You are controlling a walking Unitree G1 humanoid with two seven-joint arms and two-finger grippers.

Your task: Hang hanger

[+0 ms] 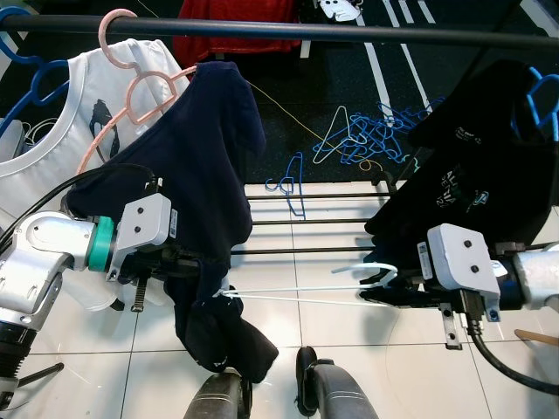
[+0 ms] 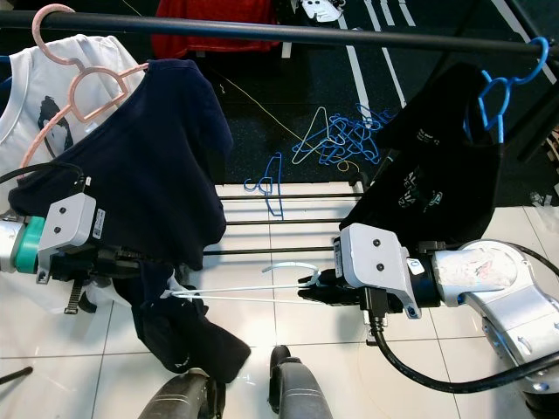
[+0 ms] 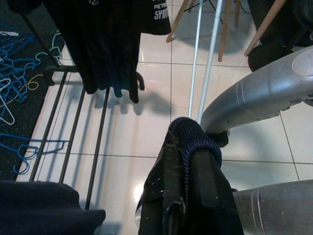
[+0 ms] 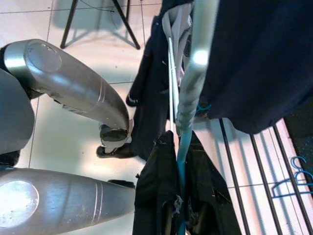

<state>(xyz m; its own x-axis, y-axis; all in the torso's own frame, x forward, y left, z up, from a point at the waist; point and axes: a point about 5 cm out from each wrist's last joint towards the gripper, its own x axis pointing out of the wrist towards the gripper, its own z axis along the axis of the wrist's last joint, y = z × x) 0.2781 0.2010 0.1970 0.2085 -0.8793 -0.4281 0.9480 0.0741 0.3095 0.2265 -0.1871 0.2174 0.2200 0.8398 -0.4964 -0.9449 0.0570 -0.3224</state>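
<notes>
My feet (image 1: 262, 388) at 6 o'clock on the white tile floor (image 1: 367, 349), nearest the camera. Just above them the white hanger (image 1: 349, 284) lies roughly level between my two pincers, hook end at 3 o'clock, long wire running to 9 o'clock.

Right pincer (image 2: 325, 288): closed on the white hanger at its hook end; in the right wrist view the fingers (image 4: 161, 200) clamp the hanger's neck tight. Left pincer (image 1: 188, 266): closed on the dark navy garment (image 1: 214, 175) at the hanger's other end; the left wrist view shows navy knit fabric pinched between the fingers (image 3: 205, 191). Whether it also touches the wire, cannot tell.

The navy garment drapes down from the left pincer, lower part hanging bunched toward the floor at 7 o'clock. Another navy garment at 11 o'clock hangs on a pink hanger (image 1: 131, 78) hooked on the black rail (image 1: 349, 30) running across at 12 o'clock.

Outward: white printed T-shirt (image 1: 52, 113) at 10 o'clock behind the pink hanger. Black printed shirt (image 2: 437, 175) on a blue hanger (image 2: 502, 87) at 2 o'clock on the same rail. Low rack bars (image 1: 314, 223) at centre. Pile of blue hangers (image 1: 376, 135) on dark carpet at 1 o'clock. Red cloth (image 1: 236, 44) at 12 o'clock beyond the rail.
</notes>
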